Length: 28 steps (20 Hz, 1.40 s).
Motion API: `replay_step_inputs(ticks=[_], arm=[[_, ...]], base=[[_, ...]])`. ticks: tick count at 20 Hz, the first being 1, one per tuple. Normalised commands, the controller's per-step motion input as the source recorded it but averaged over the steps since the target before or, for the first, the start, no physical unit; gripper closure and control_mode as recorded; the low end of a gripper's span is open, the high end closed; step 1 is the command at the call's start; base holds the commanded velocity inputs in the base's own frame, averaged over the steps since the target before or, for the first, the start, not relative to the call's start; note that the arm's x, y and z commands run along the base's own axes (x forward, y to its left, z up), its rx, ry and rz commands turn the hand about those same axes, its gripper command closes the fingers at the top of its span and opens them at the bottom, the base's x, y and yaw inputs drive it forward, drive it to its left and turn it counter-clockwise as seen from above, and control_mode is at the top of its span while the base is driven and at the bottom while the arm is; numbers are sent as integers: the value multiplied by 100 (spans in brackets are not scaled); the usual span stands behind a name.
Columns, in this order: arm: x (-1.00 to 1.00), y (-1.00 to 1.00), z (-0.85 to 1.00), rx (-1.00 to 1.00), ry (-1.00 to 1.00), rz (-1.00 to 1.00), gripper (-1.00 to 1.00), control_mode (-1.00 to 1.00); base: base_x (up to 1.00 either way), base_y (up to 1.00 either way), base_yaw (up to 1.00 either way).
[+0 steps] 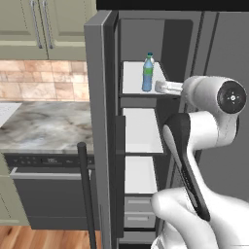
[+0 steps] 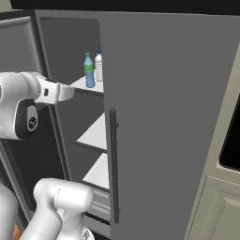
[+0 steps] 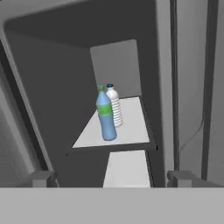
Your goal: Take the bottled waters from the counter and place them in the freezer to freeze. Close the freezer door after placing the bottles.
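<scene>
The left base view looked forward from behind the arm into the open freezer (image 1: 141,121), bench (image 1: 44,126) at nine o'clock. The right base view faced the same shelves from the other side. The hand view looked closely at the shared top shelf (image 3: 127,127).

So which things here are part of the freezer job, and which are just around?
Job: blue bottle, clear ribbed bottle, both upright on the top freezer shelf; open freezer door; counter; open gripper.
Around: dishwasher, right fridge door.
</scene>
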Motion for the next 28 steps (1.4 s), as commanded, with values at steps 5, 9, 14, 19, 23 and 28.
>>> replay_step_inputs(ticks=[5,9,14,19,23,28], arm=[[-47,-8,-5,0,22,0,-100,-100],[-37,-16,-2,-4,33,0,-100,-100],[-33,-27,-26,-2,32,0,-100,-100],[-31,-28,-52,-2,23,0,-100,-100],[-30,-11,-63,-1,9,0,-100,-100],[-9,-2,-55,0,4,0,-100,-100]], base=[[0,0,0],[0,0,0],[0,0,0],[0,0,0],[0,0,0],[0,0,0]])
